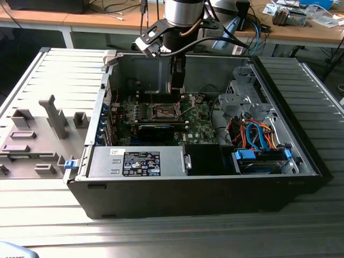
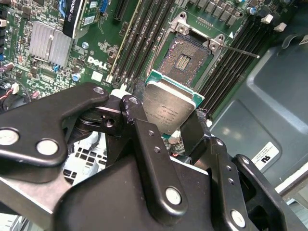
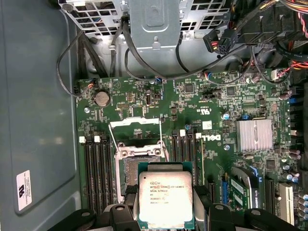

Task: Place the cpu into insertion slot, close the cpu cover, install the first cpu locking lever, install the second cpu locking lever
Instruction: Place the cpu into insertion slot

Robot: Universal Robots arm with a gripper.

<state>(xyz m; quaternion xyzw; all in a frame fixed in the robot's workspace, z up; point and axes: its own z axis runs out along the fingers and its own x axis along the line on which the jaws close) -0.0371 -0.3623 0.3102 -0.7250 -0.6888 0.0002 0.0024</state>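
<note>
Second wrist view: tool (image 2: 164, 120) tight around the cpu (image 2: 169, 105), aloft near the uncovered insertion slot (image 2: 185, 60).

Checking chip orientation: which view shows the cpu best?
First wrist view: the cpu sits face-on, its top nearly all visible. Second wrist view: tilted, partly behind the gripper. Exterior view: too small to tell.

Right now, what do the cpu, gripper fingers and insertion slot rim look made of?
The cpu: silvery-grey metal lid, dull brushed sheen, on a green board edge. Fingers of the gripper: matte black, probably coated metal with shiny pins, possibly plastic. The insertion slot: bright bare metal rim, glinting, around a dark centre.
</note>
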